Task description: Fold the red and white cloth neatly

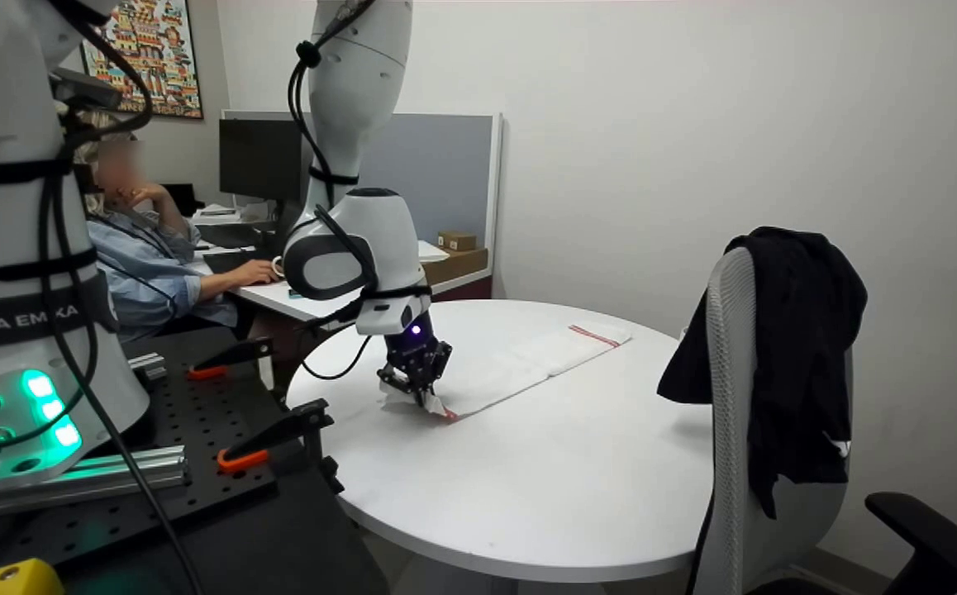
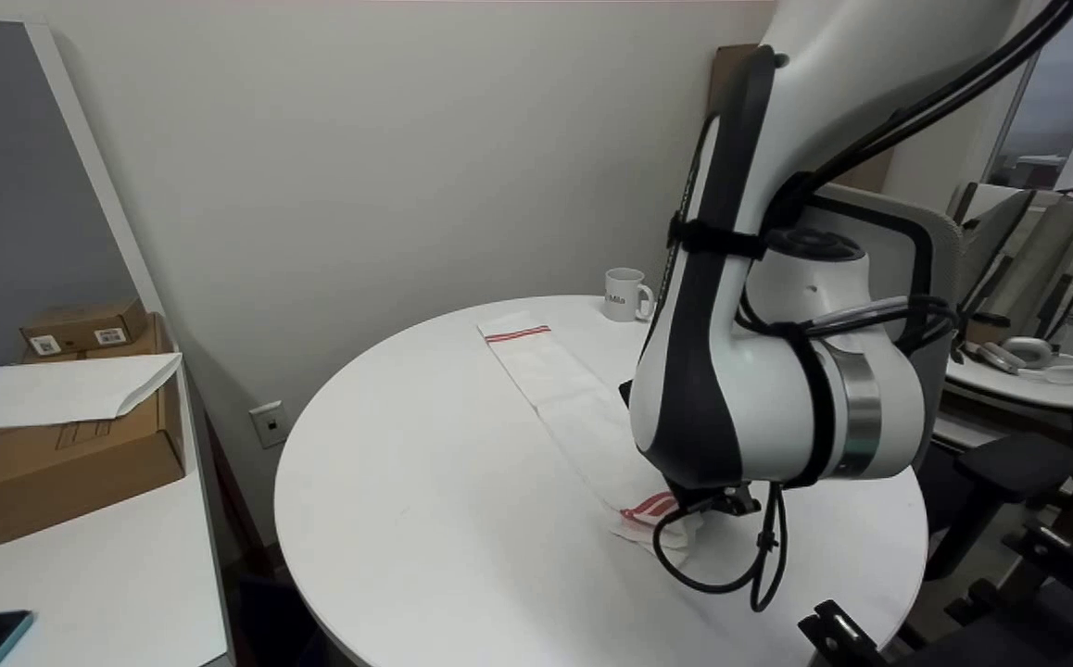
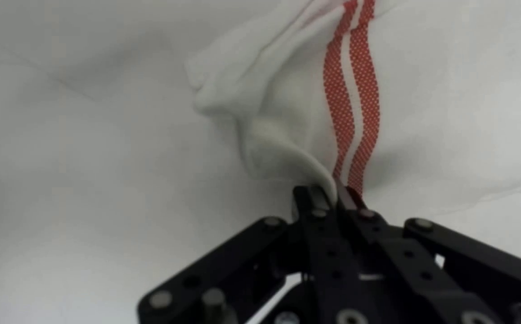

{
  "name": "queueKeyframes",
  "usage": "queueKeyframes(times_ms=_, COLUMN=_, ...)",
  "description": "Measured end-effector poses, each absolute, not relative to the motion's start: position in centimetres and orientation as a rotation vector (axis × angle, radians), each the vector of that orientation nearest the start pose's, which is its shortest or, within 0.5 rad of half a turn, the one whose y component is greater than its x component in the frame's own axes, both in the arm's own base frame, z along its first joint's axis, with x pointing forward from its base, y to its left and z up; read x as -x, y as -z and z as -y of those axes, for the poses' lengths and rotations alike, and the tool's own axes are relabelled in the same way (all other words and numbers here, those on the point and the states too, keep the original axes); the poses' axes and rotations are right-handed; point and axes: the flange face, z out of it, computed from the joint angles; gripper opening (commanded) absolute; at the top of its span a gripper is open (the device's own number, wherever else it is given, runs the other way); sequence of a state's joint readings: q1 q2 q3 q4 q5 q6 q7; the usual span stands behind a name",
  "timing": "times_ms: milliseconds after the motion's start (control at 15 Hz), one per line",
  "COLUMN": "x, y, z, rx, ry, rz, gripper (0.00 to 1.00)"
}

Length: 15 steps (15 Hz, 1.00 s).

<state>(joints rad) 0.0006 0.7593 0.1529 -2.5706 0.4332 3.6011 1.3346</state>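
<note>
The red and white cloth [image 1: 520, 364] lies as a long narrow strip on the round white table [image 1: 561, 487]. It also shows in an exterior view [image 2: 574, 398], with red stripes near both ends. My gripper [image 1: 423, 398] is at the cloth's end nearest the robot base, low over the table. In the wrist view the fingertips [image 3: 336, 198] are shut on a pinched fold of the cloth [image 3: 440, 99] beside its double red stripe. That end is bunched and slightly raised beside the fingers. In an exterior view the arm hides the fingertips.
A white mug [image 2: 624, 295] stands at the table's edge near the wall. A chair with a dark jacket [image 1: 792, 355] stands against the table. Clamps [image 1: 276, 438] sit on the robot's base plate. A person [image 1: 148, 240] sits at a desk behind the arm.
</note>
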Motion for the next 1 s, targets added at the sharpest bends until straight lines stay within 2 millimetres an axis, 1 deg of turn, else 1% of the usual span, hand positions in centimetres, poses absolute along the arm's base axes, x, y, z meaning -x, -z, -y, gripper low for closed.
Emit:
queueKeyframes(times_ms=133, x=-38.6, y=-5.3, z=-1.5, rx=2.011, ry=0.335, rz=-2.168, gripper=0.01)
queueKeyframes(times_ms=400, x=-37.5, y=-10.2, z=-0.7, rx=2.006, ry=0.391, rz=-2.072, gripper=0.01)
queueKeyframes(times_ms=467, x=-37.6, y=-11.2, z=-0.6, rx=2.005, ry=0.409, rz=-2.050, gripper=0.01)
queueKeyframes(times_ms=533, x=-38.2, y=-12.1, z=-0.7, rx=2.008, ry=0.431, rz=-2.019, gripper=0.01)
queueKeyframes(times_ms=667, x=-39.4, y=-13.7, z=-1.4, rx=2.011, ry=0.469, rz=-1.957, gripper=0.01)
queueKeyframes(times_ms=800, x=-40.2, y=-15.1, z=-2.4, rx=2.014, ry=0.487, rz=-1.899, gripper=0.01)
queueKeyframes(times_ms=1000, x=-40.8, y=-17.0, z=-4.7, rx=2.023, ry=0.480, rz=-1.798, gripper=0.01)
